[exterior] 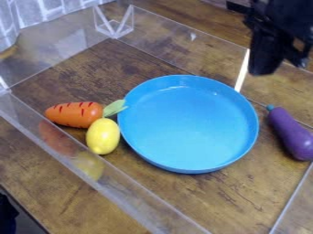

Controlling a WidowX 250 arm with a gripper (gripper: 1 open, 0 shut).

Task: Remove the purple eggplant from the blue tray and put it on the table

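The glossy dark-purple toy eggplant (pixel 291 132) lies on the dark brown wooden table (pixel 171 50), just right of the round blue plastic tray (pixel 188 123). Your black gripper (pixel 264 64) hangs above the tray's far rim, fingers open and empty.

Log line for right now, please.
eggplant: on table, right of blue tray | tray: empty | gripper: jaws open, holding nothing, above tray's far edge

This looks like a robot test bench in a lab rather than a home. A glossy brown wooden table (pixel 184 196) is fenced by clear plastic walls (pixel 55 46), which run to the left of the black gripper (pixel 269 46) and below it. Toy food lies around: an orange carrot (pixel 73 113), a yellow lemon (pixel 102 136), a purple eggplant (pixel 291 132), beside a blue tray (pixel 189 123).
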